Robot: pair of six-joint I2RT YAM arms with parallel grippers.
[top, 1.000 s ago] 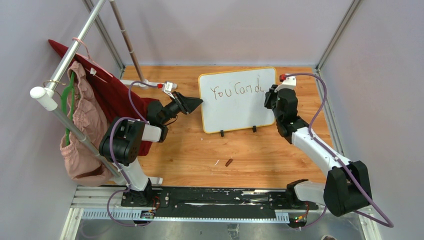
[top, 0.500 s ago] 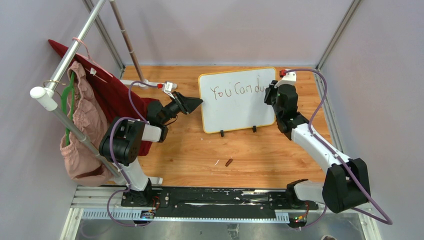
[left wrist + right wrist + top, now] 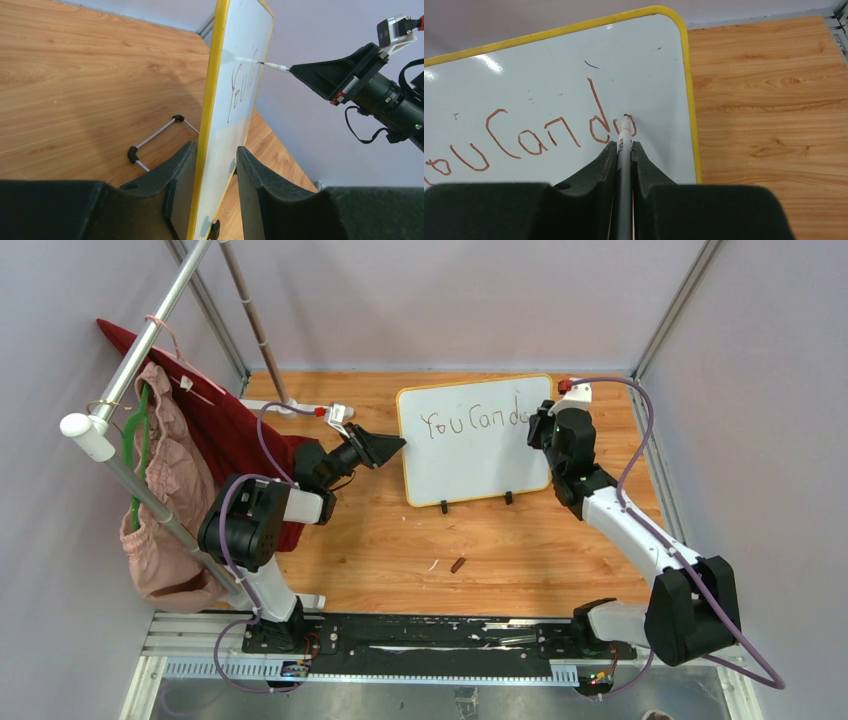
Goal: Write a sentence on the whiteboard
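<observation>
White board (image 3: 470,465) with a yellow rim, reddish-brown writing (image 3: 472,420) on it. White marker (image 3: 625,140), black tip. Bench (image 3: 400,550) all orange-brown wood grain. Left claw (image 3: 212,156) and right claw (image 3: 624,150) plain black. Off to the side: dark red cloth (image 3: 235,435), dusty pink garment (image 3: 165,500), green hanger (image 3: 133,465).

Left arm (image 3: 262,512) stretched forward-right, left pincer (image 3: 215,148) clamped; right arm (image 3: 630,530) extended forward, right pincer (image 3: 624,145) pinched closed.
</observation>
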